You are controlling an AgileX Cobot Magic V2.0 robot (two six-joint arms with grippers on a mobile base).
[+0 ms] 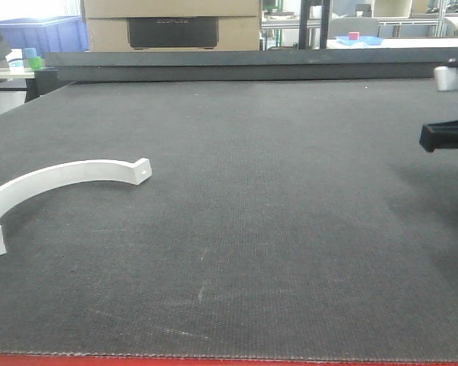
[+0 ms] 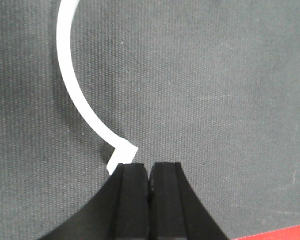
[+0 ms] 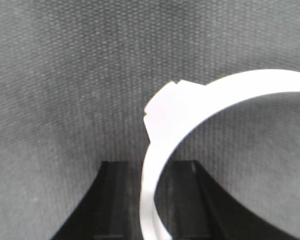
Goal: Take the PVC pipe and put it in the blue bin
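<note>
My left gripper (image 2: pixel 149 170) is closed with pads together and holds nothing. It is just beside one end tab of a pipe (image 2: pixel 70 75) lying flat on the mat (image 2: pixel 215 100). My right gripper (image 3: pixel 155 167) is open around a second pipe (image 3: pixel 240 87) on the mat.

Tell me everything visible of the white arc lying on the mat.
The PVC pipe is a white, smooth plastic-looking half-ring band with a squared, holed tab at each end. It rests on the dark mat at the left, open side toward the front camera. The shut left pincer hangs over one tab; contact unclear. A second arc sits between the right pincer's fingers.
</note>
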